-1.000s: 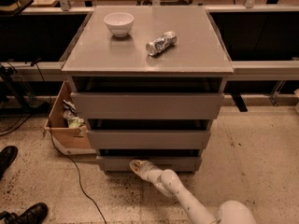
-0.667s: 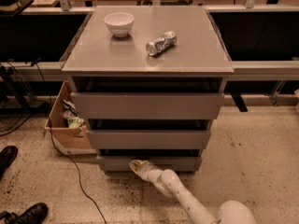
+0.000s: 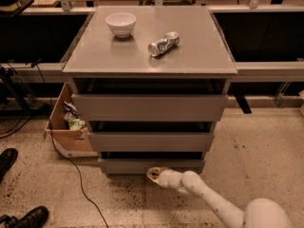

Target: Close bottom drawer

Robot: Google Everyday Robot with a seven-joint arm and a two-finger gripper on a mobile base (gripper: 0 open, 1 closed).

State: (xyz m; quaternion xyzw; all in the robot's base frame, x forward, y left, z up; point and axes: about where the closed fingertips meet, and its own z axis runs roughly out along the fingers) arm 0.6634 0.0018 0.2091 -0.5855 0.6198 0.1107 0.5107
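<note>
The bottom drawer (image 3: 128,166) is the lowest and narrowest grey front of the three on the grey cabinet, near the floor. Its front sits nearly in line with the fronts above it. My gripper (image 3: 153,174) is at the end of the white arm (image 3: 209,198) that reaches in from the lower right. It is in front of the lower middle of the bottom drawer's front, backing away from it. The mid-sized drawer front (image 3: 151,141) and the tallest front (image 3: 149,107) are above.
A white bowl (image 3: 120,23) and a crushed can (image 3: 163,43) lie on the cabinet top (image 3: 199,56). A cardboard box (image 3: 66,127) with rubbish stands at the cabinet's left. A black cable (image 3: 71,170) runs over the floor. Black shoes (image 3: 7,160) are at the far left.
</note>
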